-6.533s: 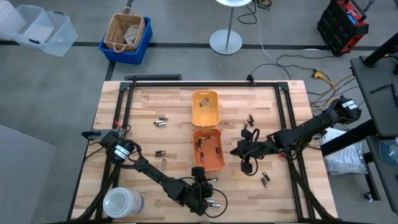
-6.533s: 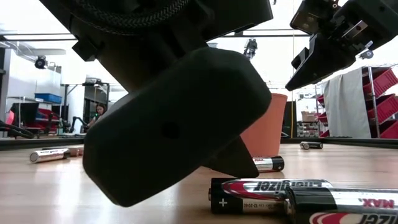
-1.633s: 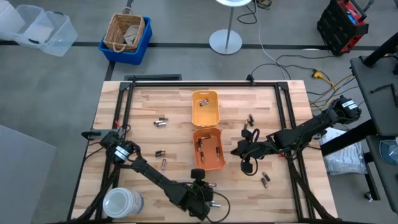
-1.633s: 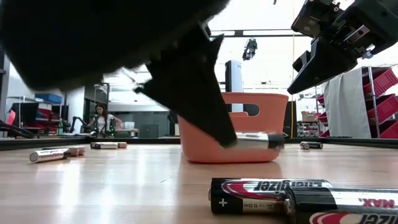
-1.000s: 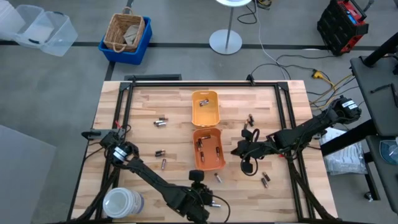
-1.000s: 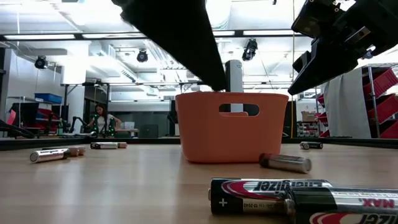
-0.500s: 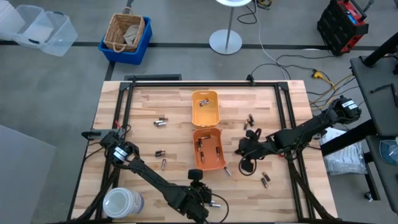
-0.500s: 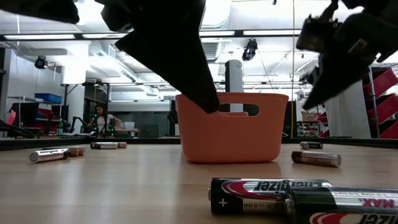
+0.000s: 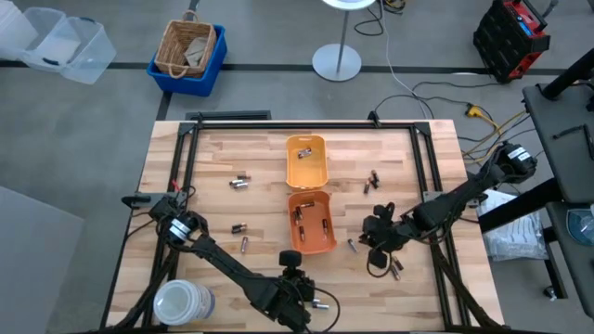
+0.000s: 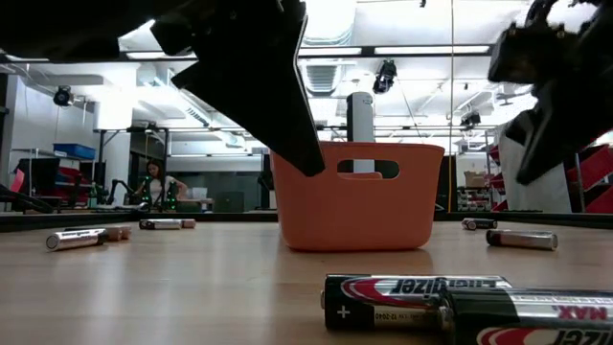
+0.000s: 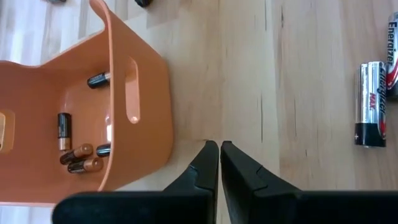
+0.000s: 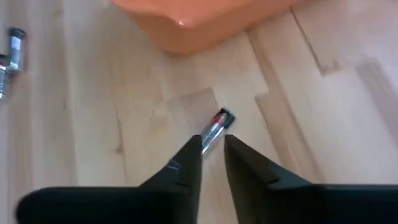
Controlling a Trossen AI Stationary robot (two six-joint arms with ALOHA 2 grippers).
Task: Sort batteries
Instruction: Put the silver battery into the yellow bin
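Small silver cylindrical battery (image 12: 215, 130), frame centre: light, rigid, slippery, roll-prone; grip mid-barrel. Right pincer (image 12: 213, 151) narrowly parted, empty. Left pincer (image 11: 219, 150) nearly closed, empty.

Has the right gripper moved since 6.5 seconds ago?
Yes. The right gripper has shifted toward the table's near edge, now beside the orange tray's near right corner.

wicker basket (image 9: 186, 46) in blue bin (image 9: 212, 70) | white tub (image 9: 181, 303) at table corner | lamp base (image 9: 337, 63)
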